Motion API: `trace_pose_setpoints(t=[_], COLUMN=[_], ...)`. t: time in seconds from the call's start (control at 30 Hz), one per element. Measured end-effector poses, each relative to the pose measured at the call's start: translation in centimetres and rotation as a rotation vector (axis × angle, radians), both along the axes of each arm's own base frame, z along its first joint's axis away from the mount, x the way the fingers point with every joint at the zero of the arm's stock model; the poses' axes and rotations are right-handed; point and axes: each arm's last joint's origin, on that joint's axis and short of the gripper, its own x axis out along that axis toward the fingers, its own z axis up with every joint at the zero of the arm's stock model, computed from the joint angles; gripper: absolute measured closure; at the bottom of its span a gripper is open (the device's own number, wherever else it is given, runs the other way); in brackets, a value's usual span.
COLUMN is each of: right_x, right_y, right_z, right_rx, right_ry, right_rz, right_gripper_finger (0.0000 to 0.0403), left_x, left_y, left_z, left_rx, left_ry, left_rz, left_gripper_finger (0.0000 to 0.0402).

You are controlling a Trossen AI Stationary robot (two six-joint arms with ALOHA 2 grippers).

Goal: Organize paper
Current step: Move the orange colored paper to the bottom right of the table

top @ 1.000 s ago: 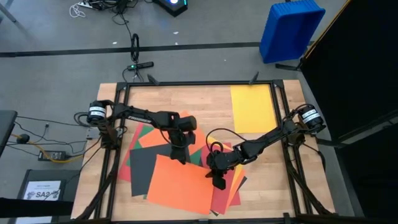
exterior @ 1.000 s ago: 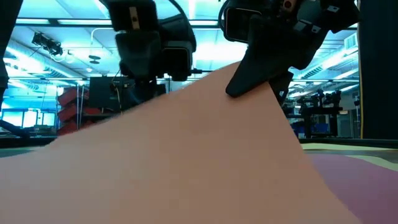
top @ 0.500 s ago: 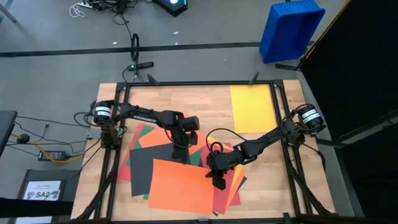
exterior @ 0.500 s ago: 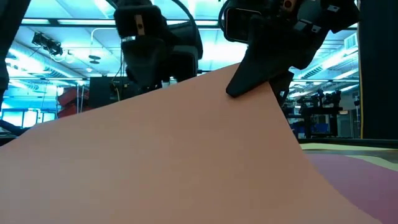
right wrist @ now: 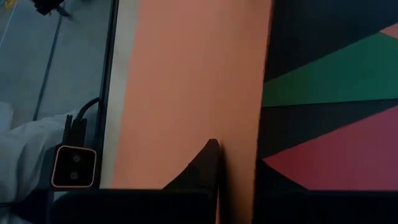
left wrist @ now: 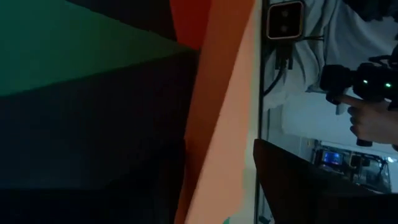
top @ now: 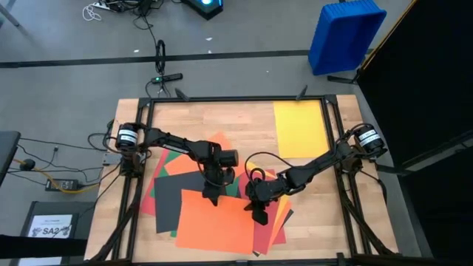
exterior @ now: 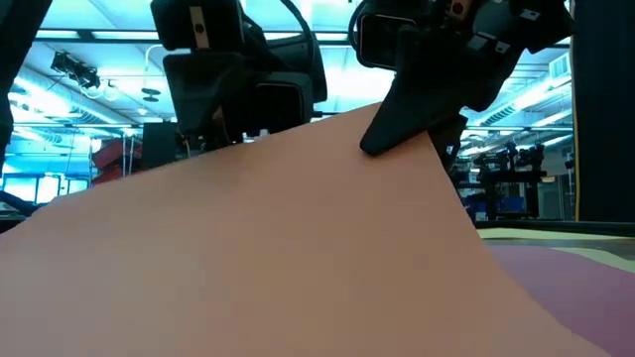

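Note:
A large orange paper sheet (top: 214, 223) lies on top of a fanned pile of black (top: 171, 201), red, green and orange sheets at the table's near middle. A yellow sheet (top: 300, 128) lies alone at the far right. My right gripper (top: 259, 214) is shut on the orange sheet's right edge. My left gripper (top: 212, 198) stands open at that sheet's far edge (left wrist: 219, 124). One of its fingers (left wrist: 298, 183) shows beside the lifted paper. In the low view the orange sheet (exterior: 298, 258) slopes up to the right gripper (exterior: 397, 124). My right gripper pinches the orange sheet's right edge (right wrist: 233, 165) between its two fingers, toward the far corner. The fingers (right wrist: 208, 163) slant down from the table's far right. That side of the sheet is lifted, and its near part rests on the pile. My left gripper is at the sheet's far edge; I cannot tell whether it touches.
Black frame rails (top: 133, 214) run along the table's sides. A blue bin (top: 346, 33) stands on the floor beyond the far right corner. A small white printed sheet (top: 52, 225) lies off the table at the left. A person's hand (left wrist: 373, 121) shows beyond the near edge.
My left gripper has moved toward the table's near edge and down, tipping further downward, to the orange sheet's far edge. The left part of that sheet stands a little higher in the low view than before. The right gripper has kept its hold.

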Motion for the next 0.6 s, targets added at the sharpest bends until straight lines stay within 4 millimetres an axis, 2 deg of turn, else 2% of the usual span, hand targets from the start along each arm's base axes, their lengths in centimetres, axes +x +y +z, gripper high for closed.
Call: trace_pose_setpoints(t=[0.33, 0.6], right_x=[0.0, 0.1], right_y=[0.0, -0.2], right_z=[0.0, 0.1], right_rx=[0.008, 0.010], right_ry=[0.001, -0.005], right_rz=[-0.014, -0.024], right_gripper_finger=[0.0403, 0.0403], left_x=[0.1, 0.2], left_y=[0.0, 0.0], left_z=[-1.1, -2.6], left_rx=[-0.004, -0.025], left_ry=[0.036, 0.092], left_rz=[-0.003, -0.007], left_gripper_finger=[0.0276, 0.0378])
